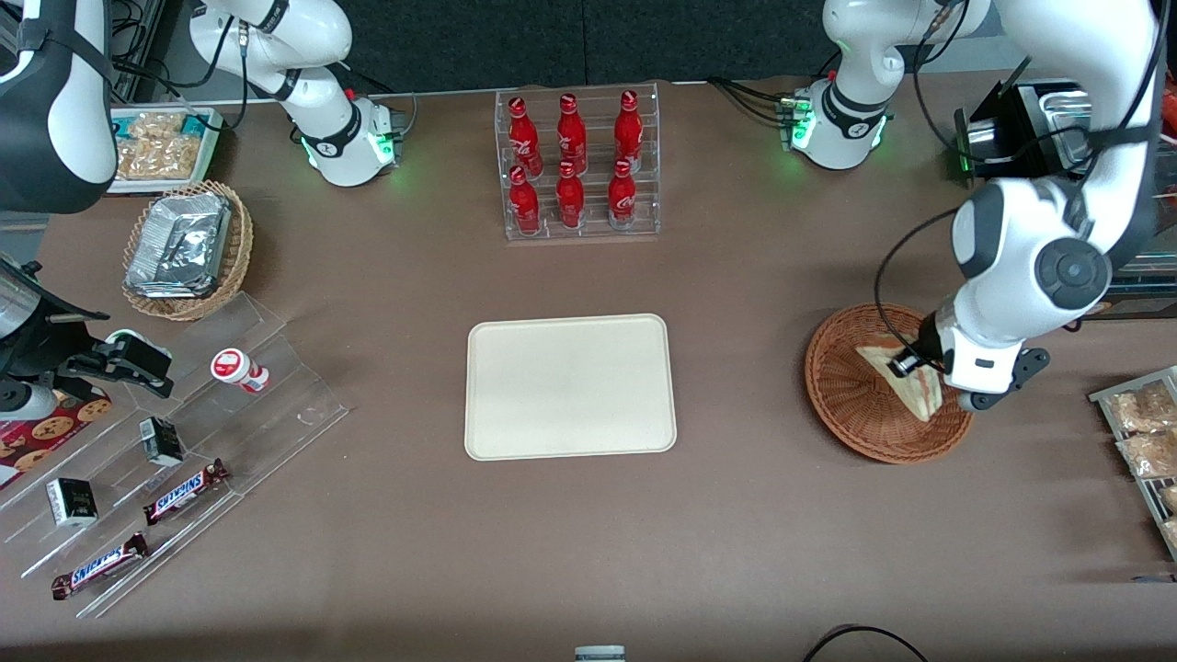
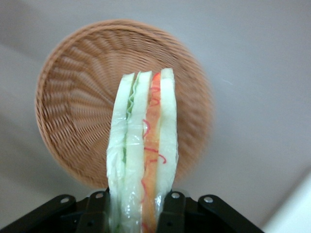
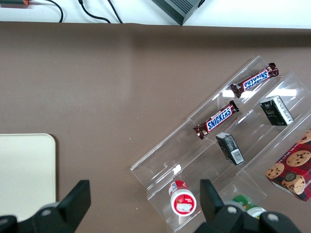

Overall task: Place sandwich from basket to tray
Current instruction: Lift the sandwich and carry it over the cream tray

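My left gripper (image 1: 921,368) (image 2: 139,206) is shut on the sandwich (image 1: 910,393) (image 2: 143,145), one black finger on each bread face. The clear-wrapped wedge shows white bread with green and red-pink filling at its edge. It hangs point down from the fingers, lifted clear over the round reddish-brown wicker basket (image 1: 832,386) (image 2: 73,97), which holds nothing else that I can see. The cream-white tray (image 1: 570,386) (image 3: 24,170) lies flat and bare at the table's middle, toward the parked arm's end from the basket.
A clear rack of red cola bottles (image 1: 577,165) stands farther from the front camera than the tray. A tan wicker basket of foil packs (image 1: 184,248) and stepped acrylic racks with Snickers bars (image 1: 184,492) are toward the parked arm's end. Snack packs (image 1: 1145,432) lie beside the reddish-brown basket.
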Tool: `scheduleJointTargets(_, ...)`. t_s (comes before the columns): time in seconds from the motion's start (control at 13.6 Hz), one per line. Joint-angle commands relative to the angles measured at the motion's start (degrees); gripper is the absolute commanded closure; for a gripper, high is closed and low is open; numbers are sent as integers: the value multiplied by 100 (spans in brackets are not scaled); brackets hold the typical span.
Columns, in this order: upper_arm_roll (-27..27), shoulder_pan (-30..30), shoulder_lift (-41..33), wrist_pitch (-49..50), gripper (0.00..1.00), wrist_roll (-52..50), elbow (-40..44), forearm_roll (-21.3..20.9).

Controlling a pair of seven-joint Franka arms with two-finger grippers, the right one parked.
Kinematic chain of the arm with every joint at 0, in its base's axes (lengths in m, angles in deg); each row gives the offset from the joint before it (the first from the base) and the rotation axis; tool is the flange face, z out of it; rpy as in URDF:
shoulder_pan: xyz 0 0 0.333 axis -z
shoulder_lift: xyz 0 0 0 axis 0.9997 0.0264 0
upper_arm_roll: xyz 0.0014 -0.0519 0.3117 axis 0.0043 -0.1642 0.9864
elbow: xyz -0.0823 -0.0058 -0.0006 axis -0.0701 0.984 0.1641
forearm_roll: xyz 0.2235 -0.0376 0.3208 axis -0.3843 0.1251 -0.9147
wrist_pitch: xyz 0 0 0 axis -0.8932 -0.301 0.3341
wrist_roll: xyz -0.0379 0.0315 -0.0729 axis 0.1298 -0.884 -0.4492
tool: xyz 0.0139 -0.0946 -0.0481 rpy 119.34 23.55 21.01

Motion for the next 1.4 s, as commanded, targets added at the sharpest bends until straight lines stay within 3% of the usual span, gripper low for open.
scheduleJointTargets(0.0, -864, 25, 266, 823, 100, -420, 1144, 128)
scheduleJointTargets(0.22, -1578, 584, 773, 771, 100, -922, 1934, 67)
scheduleJointTargets(0.44, -1571, 1718, 1591, 771, 100, -1389, 2813, -319)
scheduleJointTargets(0.74, -1562, 2633, 2725, 132, 100, -1345, 3387, -776)
scheduleJointTargets(1.03, -1527, 3144, 3587, -704, 100, -1538, 3387, -1663)
scheduleJointTargets(1.33, -1465, 3215, 4246, -1127, 100, -1898, 3597, -2410)
